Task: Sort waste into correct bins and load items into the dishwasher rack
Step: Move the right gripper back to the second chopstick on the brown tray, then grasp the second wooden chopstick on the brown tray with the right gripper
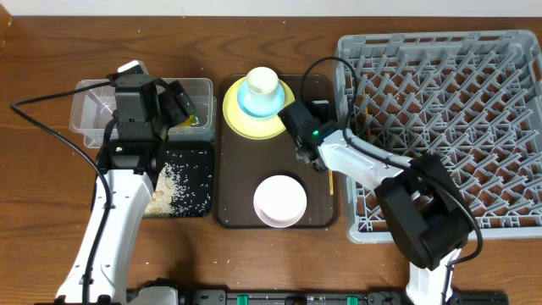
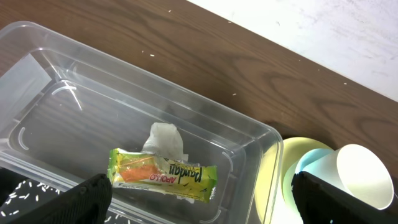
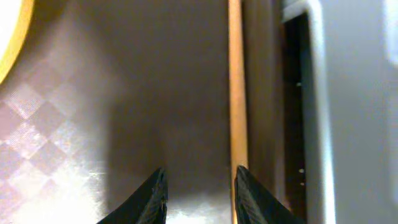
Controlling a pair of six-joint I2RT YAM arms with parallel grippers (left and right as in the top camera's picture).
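While the tissue (image 2: 166,138) and the snack wrapper (image 2: 163,175) lie inside the clear tub (image 2: 81,118) and the rice (image 1: 182,182) sits in the black tray (image 1: 200,155), the step in hand looks like picking up a chopstick (image 3: 234,87) for the dishwasher rack (image 1: 440,127). The right jaws hang low over the right edge of the brown serving tray (image 1: 241,174), parted by a narrow gap and holding nothing.

In the right wrist view the chopstick runs lengthwise along the tray floor, close to the rim on the rack side. Its near end meets the right-hand finger (image 3: 252,199) rather than lying in the gap, so it sits off-centre to the jaws. Whether it touches that finger I cannot tell. Only one stick shows on the tray.

The next move, as I judge it, calls for a slight sideways shift toward the rack to bring the stick between the fingers. A descent to the tray floor and a firm close would follow. A thin rod lying flat beside a rim leaves little room for the outer finger.

The left jaws hover above the tub, spread wide and empty. The yellow-green plate (image 1: 237,119), light blue bowl (image 1: 247,103) and white cup (image 1: 262,82) stand stacked at the tray's far end, with the white bowl (image 1: 279,201) at its near end. None is in the rack yet.
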